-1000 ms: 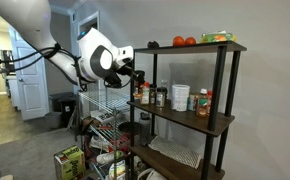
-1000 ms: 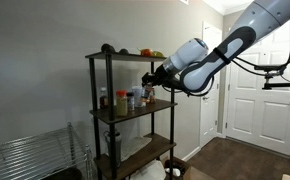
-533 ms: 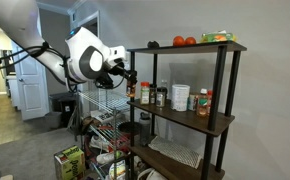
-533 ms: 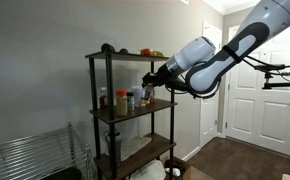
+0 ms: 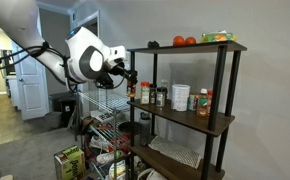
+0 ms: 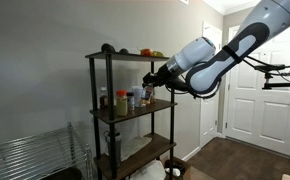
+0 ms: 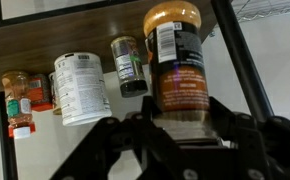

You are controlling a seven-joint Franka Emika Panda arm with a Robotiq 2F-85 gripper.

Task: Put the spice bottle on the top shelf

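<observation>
Spice bottle (image 7: 180, 88) is clamped in the pincer (image 7: 181, 122), whose black fingers (image 7: 228, 128) press on both sides of its dark cap end. The wrist view stands upside down, so the cap points toward the bottom of that picture. The body is a slim, glossy cylinder, reddish-brown with a golden-brown base. It is wrapped in a dark label with a white panel of fine print too small to read.

In the first exterior view the pincer (image 5: 130, 78) (image 6: 152, 84) holds it in the air at a front corner post of the rack (image 6: 90, 120). It hangs about level with the middle surface (image 5: 175, 115) and well below the top shelf (image 5: 175, 48) (image 6: 125, 57), a flat dark brown board on a black frame.

On the middle surface, the wrist view shows several things, among them:
- a white jar (image 7: 80, 88) with rows of dark print that cannot be read
- a small bottle with a dark cap and green label (image 7: 130, 66)
- an orange bottle (image 7: 20, 100) with a white cap

The top shelf carries round red fruits (image 5: 185, 41) and a green-and-yellow packet (image 5: 217, 37). A chrome wire rack (image 6: 35, 158) stands beside the tall rack. A green box (image 5: 70, 160) sits low down, its lettering illegible.
</observation>
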